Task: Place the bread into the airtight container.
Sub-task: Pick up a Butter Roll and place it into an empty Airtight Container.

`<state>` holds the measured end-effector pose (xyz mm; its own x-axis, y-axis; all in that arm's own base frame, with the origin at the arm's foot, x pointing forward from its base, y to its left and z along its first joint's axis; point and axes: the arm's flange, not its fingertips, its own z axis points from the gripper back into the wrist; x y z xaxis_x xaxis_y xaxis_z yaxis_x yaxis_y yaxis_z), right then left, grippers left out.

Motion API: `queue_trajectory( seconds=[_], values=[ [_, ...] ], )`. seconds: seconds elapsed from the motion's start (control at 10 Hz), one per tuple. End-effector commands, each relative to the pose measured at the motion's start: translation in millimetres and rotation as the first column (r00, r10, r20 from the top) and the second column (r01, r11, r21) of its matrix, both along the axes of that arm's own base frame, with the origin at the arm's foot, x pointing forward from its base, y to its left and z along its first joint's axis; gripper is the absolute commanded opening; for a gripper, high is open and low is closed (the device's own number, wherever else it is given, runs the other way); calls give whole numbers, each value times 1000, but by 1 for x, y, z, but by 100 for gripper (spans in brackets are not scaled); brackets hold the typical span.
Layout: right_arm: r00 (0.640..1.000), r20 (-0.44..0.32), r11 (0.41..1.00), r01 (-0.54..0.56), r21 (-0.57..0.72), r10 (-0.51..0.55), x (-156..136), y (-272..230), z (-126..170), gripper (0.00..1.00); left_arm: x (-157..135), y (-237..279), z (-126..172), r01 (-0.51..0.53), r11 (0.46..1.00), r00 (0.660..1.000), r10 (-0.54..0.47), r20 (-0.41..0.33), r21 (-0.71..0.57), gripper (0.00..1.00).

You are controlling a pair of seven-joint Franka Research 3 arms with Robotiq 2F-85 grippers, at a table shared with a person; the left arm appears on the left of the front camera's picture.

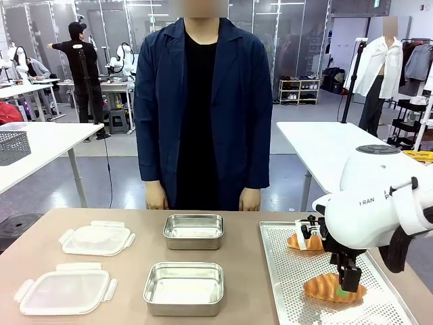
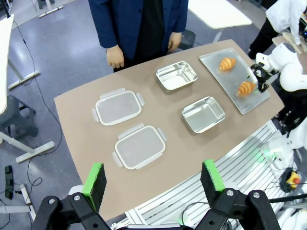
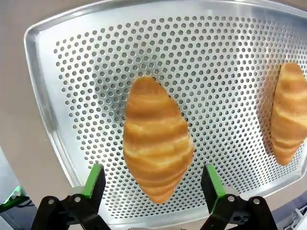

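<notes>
front view: looking across the brown table [image 1: 128, 271] at a person [image 1: 199, 101] standing at the far edge, both hands hanging down at the sides.
right gripper [image 1: 346, 283]: reaching down over the perforated tray [image 1: 284, 291] at the table's right end; standing fully released and gripping nothing; straddling the near croissant [image 1: 318, 288] just above it.
contact: cannot tell whether the green pads [image 3: 96, 179] are touching the pastry.
right wrist view: looking straight down on the near croissant, lying lengthwise in the gap between the two pads, with one pointed end toward the picture's bottom edge.
near croissant: lying on the tray's near half, golden-brown and glossy, outside both containers.
far croissant [image 1: 304, 242]: lying on the tray's far half, partly hidden behind the right arm, well apart from the near one.
left gripper [image 2: 153, 178]: hanging high above the table's near edge, well apart from everything on it; standing open, holding nothing.
near steel container [image 1: 183, 289]: sitting mid-table, just left of the tray, open-topped, showing a bare steel floor.
far steel container [image 1: 193, 231]: sitting directly behind the near one, toward the person, also open-topped and showing bare steel.
near lid [image 1: 65, 291]: lying flat at the table's left, beside the near steel container but apart from it.
far lid [image 1: 97, 239]: lying flat behind the near lid, level with the far steel container.
</notes>
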<state>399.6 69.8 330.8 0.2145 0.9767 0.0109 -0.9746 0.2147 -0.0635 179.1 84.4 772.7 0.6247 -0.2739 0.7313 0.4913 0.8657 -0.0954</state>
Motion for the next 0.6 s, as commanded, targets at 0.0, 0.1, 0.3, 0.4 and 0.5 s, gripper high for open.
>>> queue_trajectory(
  seconds=[0.0, 0.1, 0.3, 0.4, 0.5],
  values=[
    [1000, -14, 1000, -11, -7, 11, 10, -2, -8, 100, -1, 0, 3, 12, 1000, 1000, -12, 5, -3, 100],
    [1000, -25, 1000, -13, -2, 13, 15, -2, -13, 100, -1, 0, 3, 12, 1000, 1000, -12, 5, -3, 100],
    [999, -44, 1000, 1, -11, -1, 21, -1, -22, 100, -1, 0, 3, 12, 1000, 1000, -12, 5, -3, 100],
    [999, -45, 1000, -8, -15, 8, 23, -1, -26, 100, -1, 0, 3, 12, 1000, 1000, -12, 5, -3, 100],
    [999, -50, 1000, -17, -19, 16, 25, 0, -31, 100, -1, 0, 3, 12, 1000, 1000, -12, 5, -3, 100]
  ],
)
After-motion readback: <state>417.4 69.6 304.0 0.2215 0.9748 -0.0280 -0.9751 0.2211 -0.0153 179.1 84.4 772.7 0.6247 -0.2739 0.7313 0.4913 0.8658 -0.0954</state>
